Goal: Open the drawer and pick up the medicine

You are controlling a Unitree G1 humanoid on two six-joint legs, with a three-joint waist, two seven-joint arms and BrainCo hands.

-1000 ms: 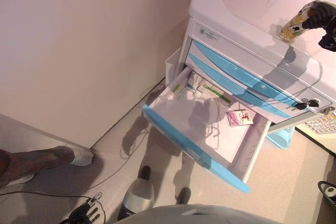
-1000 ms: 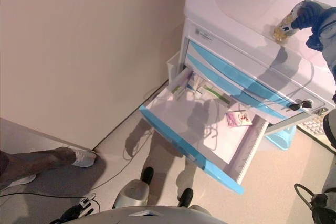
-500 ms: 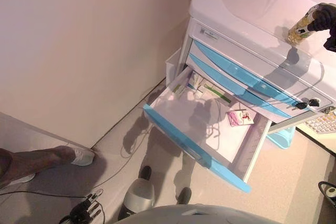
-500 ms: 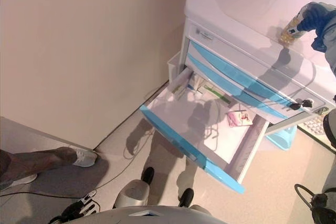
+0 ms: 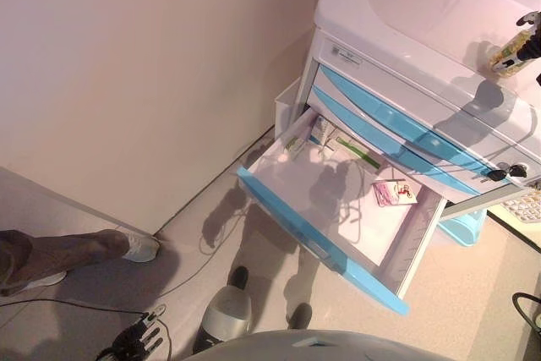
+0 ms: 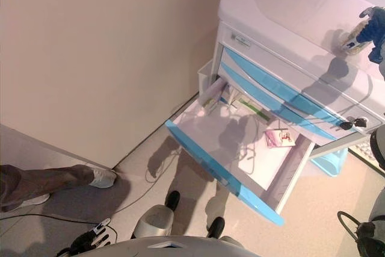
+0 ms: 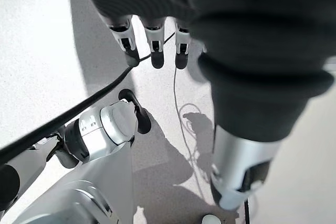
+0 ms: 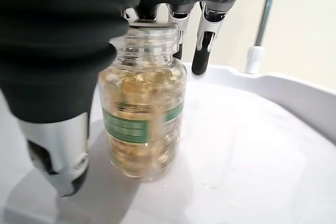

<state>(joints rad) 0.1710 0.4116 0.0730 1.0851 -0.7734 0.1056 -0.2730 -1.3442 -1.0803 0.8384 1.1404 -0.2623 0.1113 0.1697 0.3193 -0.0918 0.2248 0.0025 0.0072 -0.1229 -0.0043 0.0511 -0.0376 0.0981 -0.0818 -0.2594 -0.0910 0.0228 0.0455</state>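
**Bottle on cart top, drawer open**

Right hand (image 8: pixel 63 77) loosely around bottle (image 8: pixel 143 108), which stands on cart (image 5: pixel 406 14) top near its right edge; grip unclear; left hand (image 7: pixel 157 30) relaxed, low over floor; drawer (image 5: pixel 321 200) pulled out, boxes (image 5: pixel 395 193) inside

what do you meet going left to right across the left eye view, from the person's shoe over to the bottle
person's shoe → left hand low by the floor → open drawer with blue front → pink packet inside it → medicine bottle in the right hand over the cabinet top
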